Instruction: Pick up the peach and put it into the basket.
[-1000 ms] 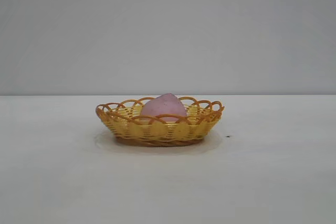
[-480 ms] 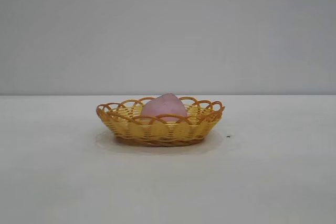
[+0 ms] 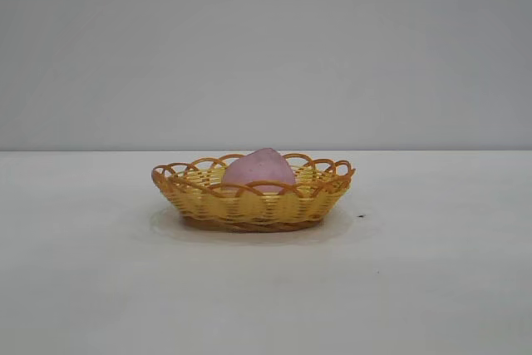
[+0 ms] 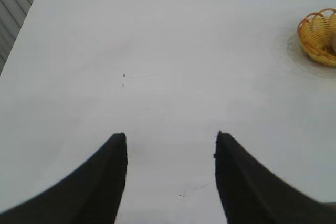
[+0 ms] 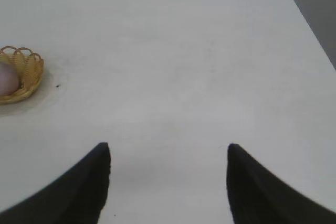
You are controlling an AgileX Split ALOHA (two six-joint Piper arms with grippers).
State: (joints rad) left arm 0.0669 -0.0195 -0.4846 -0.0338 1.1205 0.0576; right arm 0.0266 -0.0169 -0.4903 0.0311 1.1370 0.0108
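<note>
peach (image 3: 258, 170): sitting inside basket (image 3: 249, 205)
left gripper (image 4: 170, 140): jaws apart, empty, well away
right gripper (image 5: 168, 148): jaws apart, empty, well away

The left arm's black pincer (image 4: 170, 140) hangs with fingers spread wide (nothing between them); the right arm's black pincer (image 5: 168, 150) gapes likewise, empty.

Left gripper (image 4: 170, 140) shows two matte black fingers (image 4: 107, 182), broad where they enter the wrist view and curving inward to narrow, blunt tips with a wide gap between them. Right gripper (image 5: 168, 150), same build: two plain black fingers (image 5: 252, 187), smooth and tapering. No cables, screws or markings show on either pair.
</note>
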